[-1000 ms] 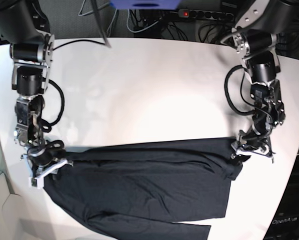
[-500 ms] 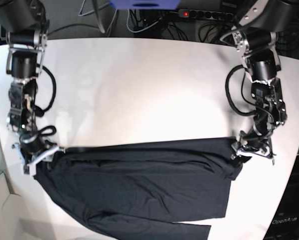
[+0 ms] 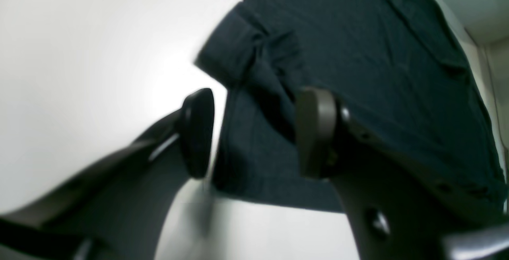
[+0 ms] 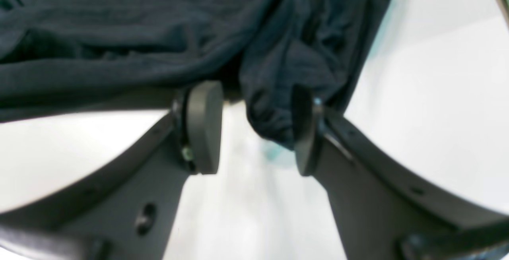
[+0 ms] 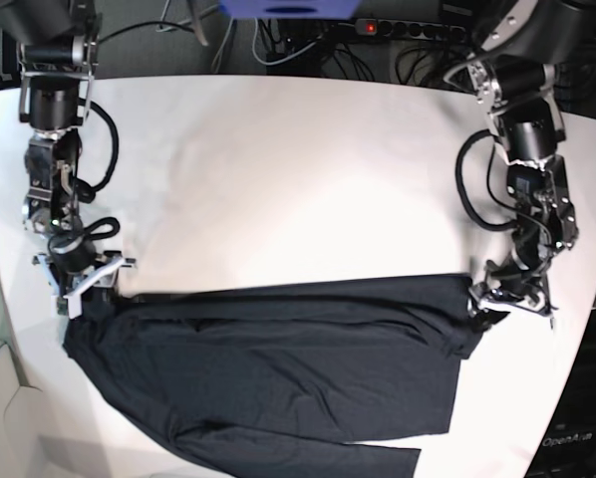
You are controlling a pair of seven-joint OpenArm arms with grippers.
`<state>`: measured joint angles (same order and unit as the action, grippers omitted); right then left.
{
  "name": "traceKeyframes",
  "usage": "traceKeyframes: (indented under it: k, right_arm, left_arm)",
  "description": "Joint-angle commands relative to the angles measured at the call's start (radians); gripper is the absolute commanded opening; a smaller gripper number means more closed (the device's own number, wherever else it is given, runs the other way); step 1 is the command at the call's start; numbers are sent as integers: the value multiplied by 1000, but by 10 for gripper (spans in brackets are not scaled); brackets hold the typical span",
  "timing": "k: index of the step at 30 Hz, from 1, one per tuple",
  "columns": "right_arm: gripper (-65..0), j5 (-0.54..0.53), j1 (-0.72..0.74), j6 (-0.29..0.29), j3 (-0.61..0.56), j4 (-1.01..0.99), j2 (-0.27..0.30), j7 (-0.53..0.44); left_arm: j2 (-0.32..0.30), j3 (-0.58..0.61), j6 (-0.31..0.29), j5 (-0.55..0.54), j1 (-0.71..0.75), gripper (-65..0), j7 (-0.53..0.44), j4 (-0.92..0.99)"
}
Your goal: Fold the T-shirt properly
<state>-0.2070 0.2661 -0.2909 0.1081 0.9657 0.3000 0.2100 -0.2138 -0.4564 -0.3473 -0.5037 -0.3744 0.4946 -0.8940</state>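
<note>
Both grippers sit at the far corners of the shirt, which lies spread across the near half of the worktop, its lower part reaching the near edge. The left gripper stands with jaws apart, a rolled corner of cloth lying loose between the pads and clamped by neither; the right gripper is open too, with a bunched fold hanging against one pad but not pinched. Here's the risk: if either closes from this pose it may catch only a thin lip of knit, and soft cloth like this could slip out mid-lift, leaving one corner behind and skewing the fold. The bunching at the right corner could also get pressed into a crease (hard to smooth later). Another worry is the low jaws dragging cloth sideways. As for room, the whole far half of the worktop lies bare, so a fold away from the near edge looks unobstructed; the near edge and both sides offer little margin.
</note>
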Motion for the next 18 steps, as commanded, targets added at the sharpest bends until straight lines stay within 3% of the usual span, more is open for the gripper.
traceKeyframes:
  k: [1, 7, 14, 18]
  right_arm:
    - [-356, -4, 31, 3, 3, -3, 15, -25]
    - [-356, -4, 48, 3, 0, -66, 17, -103]
    - [-361, -2, 48, 3, -2, -69, 18, -111]
    - [-415, -2, 48, 3, -2, -70, 17, -111]
  left_arm:
    - [-11, -2, -14, -16, -27, -333, -20, -21]
    - [-11, -2, -14, -16, -27, -333, -20, -21]
    - [-11, -2, -14, -14, -27, -333, -20, -21]
    - [-11, -2, -14, -14, -27, -333, -21, -21]
